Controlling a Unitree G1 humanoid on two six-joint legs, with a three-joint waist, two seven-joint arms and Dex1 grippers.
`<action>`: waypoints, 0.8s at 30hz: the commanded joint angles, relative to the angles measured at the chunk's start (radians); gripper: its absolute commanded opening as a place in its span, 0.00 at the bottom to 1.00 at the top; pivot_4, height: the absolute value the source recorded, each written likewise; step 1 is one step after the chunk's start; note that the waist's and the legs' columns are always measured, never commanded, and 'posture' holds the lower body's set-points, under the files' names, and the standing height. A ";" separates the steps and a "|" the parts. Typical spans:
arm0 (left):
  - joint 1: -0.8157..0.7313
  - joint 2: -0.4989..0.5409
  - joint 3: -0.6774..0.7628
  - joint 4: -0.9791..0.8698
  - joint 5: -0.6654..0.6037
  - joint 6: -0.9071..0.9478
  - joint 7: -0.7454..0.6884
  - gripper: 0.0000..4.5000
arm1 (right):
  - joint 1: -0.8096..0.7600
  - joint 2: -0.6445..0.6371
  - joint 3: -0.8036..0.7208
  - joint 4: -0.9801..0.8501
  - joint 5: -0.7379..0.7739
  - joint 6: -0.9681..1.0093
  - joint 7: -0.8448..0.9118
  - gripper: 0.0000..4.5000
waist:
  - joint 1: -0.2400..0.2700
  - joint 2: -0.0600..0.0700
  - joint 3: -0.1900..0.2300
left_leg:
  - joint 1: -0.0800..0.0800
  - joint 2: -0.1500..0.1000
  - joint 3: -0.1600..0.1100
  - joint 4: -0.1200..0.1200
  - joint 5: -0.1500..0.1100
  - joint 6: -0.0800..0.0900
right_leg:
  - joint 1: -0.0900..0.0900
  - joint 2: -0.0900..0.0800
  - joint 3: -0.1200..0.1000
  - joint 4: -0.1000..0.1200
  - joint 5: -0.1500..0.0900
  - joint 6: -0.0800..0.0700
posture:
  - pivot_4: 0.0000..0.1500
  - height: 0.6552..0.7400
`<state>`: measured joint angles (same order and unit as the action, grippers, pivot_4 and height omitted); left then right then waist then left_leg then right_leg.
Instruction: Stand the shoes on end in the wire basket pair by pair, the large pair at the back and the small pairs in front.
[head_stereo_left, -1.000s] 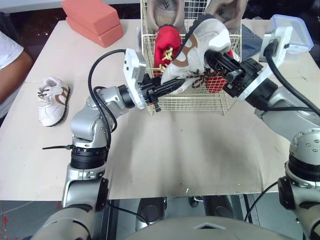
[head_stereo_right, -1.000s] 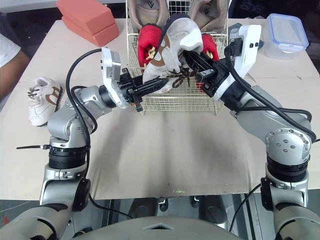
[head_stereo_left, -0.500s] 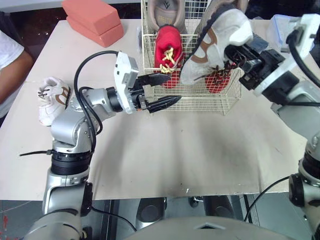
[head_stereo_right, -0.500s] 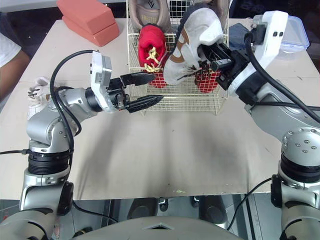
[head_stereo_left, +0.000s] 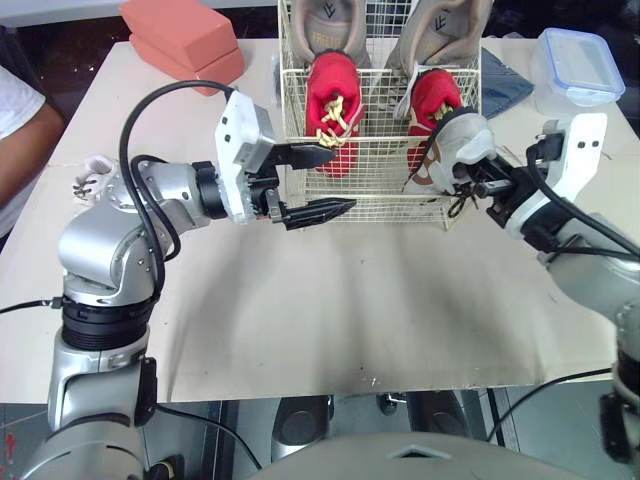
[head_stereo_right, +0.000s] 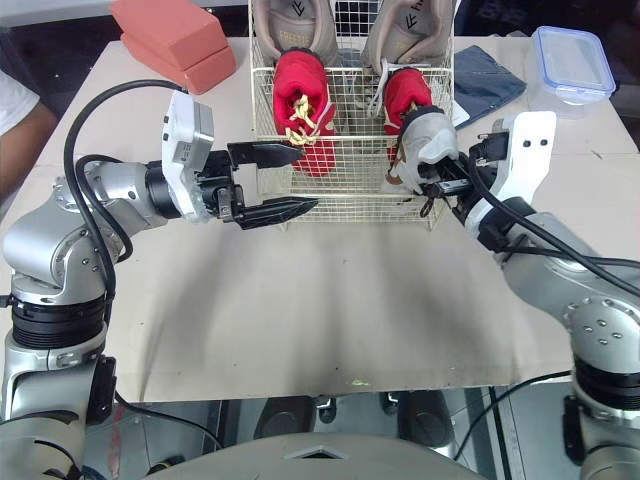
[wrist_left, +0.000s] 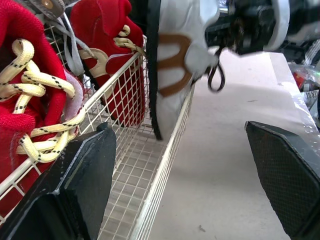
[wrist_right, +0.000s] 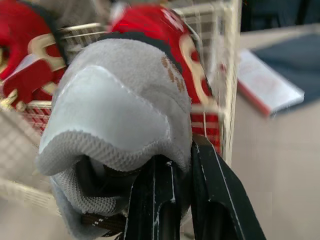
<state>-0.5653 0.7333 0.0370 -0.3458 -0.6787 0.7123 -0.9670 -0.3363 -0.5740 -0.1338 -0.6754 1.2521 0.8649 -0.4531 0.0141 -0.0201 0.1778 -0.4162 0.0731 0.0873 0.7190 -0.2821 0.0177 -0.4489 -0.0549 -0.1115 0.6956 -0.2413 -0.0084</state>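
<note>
Right claw (head_stereo_left: 476, 184): both black fingers (wrist_right: 215, 190) clamped on the heel collar of a small white shoe (head_stereo_left: 450, 150) with brown trim. The shoe is held on end, toe down and heel up, at the front right corner of the wire basket (head_stereo_left: 375, 205). Whether the toe is inside the wire or against it I cannot tell. A dark lace loop hangs from the shoe beside the claw.

Left claw (head_stereo_left: 343, 180): fingers wide apart, nothing between them. It hovers at the basket's front wall, toward its left half, one finger over the basket's inside and the other above the tabletop (head_stereo_left: 350, 300).

Basket contents: one red shoe (head_stereo_left: 335, 105) with cream laces stands on end at the left, and a second red shoe (head_stereo_left: 432, 100) stands at the right, just behind the held white shoe. Behind them, at the back wall, stands the large grey-beige pair (head_stereo_left: 325, 25).

Rest of tabletop:
- The second small white shoe (head_stereo_left: 95, 170) lies near the left edge, partly hidden by the left arm.
- Two orange-red blocks (head_stereo_left: 185, 35) are stacked at the far left corner.
- A clear lidded container (head_stereo_left: 572, 65) and a dark blue cloth (head_stereo_left: 500, 80) sit toward the far right corner.
- A person's white sleeve (head_stereo_left: 20, 110) shows at the left edge.
</note>
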 joint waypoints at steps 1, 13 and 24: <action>-0.016 0.003 0.011 -0.036 -0.012 -0.005 0.002 0.99 | -0.007 0.004 -0.006 -0.022 -0.016 0.003 -0.030 0.00 | 0.000 0.000 0.000 | 0.000 0.000 0.000 0.000 0.000 0.000 | 0.000 0.000 0.000 0.000 0.000 0.000 | 1.00 0.36; -0.007 0.010 0.014 -0.028 -0.010 -0.009 -0.002 1.00 | -0.011 -0.074 -0.037 -0.022 -0.005 0.049 0.006 0.85 | 0.000 0.000 0.000 | 0.000 0.000 0.000 0.000 0.000 0.000 | 0.000 0.000 0.000 0.000 0.000 0.000 | 1.00 0.36; -0.006 -0.008 0.043 -0.021 -0.030 -0.014 0.022 1.00 | 0.108 -0.349 -0.266 0.020 0.055 0.080 0.298 0.98 | 0.003 0.000 0.000 | 0.000 -0.001 0.000 0.000 -0.002 0.004 | 0.000 0.000 0.000 -0.001 0.000 0.000 | 1.00 0.36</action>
<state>-0.5588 0.7288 0.0374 -0.3446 -0.6859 0.7118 -0.9528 -0.2363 -0.8924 -0.3274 -0.6487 1.3050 0.9503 -0.2214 0.0174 -0.0203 0.1779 -0.4164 0.0724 0.0869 0.7189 -0.2843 0.0215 -0.4486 -0.0549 -0.1119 0.6949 -0.2414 -0.0083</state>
